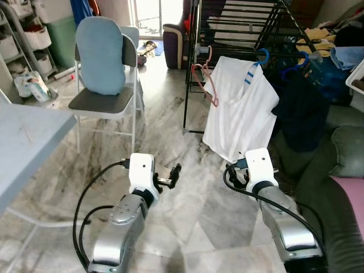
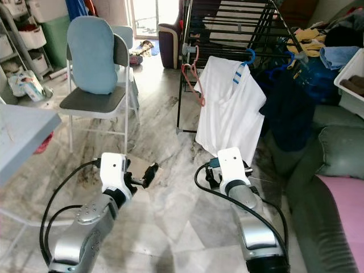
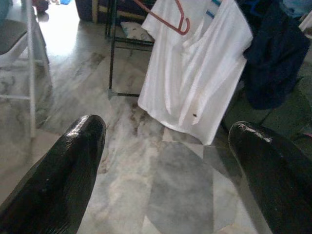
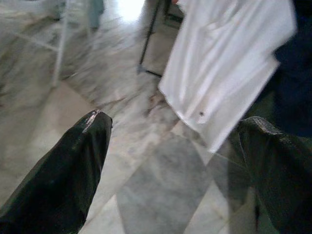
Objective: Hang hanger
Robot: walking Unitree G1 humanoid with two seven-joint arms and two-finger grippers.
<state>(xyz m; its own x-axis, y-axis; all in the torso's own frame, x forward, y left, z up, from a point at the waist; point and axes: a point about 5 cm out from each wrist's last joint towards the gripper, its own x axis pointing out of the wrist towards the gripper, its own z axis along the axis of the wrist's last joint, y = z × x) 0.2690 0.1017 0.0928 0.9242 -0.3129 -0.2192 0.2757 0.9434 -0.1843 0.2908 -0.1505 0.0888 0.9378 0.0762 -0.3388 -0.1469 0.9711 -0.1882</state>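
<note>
While both arms are held low over the marble floor [image 1: 187, 210], the left tool [image 3: 165, 161] and the right tool [image 4: 170, 156] are seen with their black fingers spread wide apart, and nothing is gripped by either. A white shirt [image 1: 239, 108] is hung on a blue hanger [image 1: 263, 56] from the black drying rack [image 1: 239, 28] ahead, its hem just above the floor. A pink hanger [image 1: 206, 79] is hooked on the rack just to the left of the shirt, with no garment on it. Dark clothing [image 1: 301, 108] is draped just to the right of the shirt. A grey folding chair [image 1: 105, 102] with a light blue cushion [image 1: 101, 54] is placed well to the left, and a grey counter [image 1: 25, 142] edge is seen at the near left.
</note>
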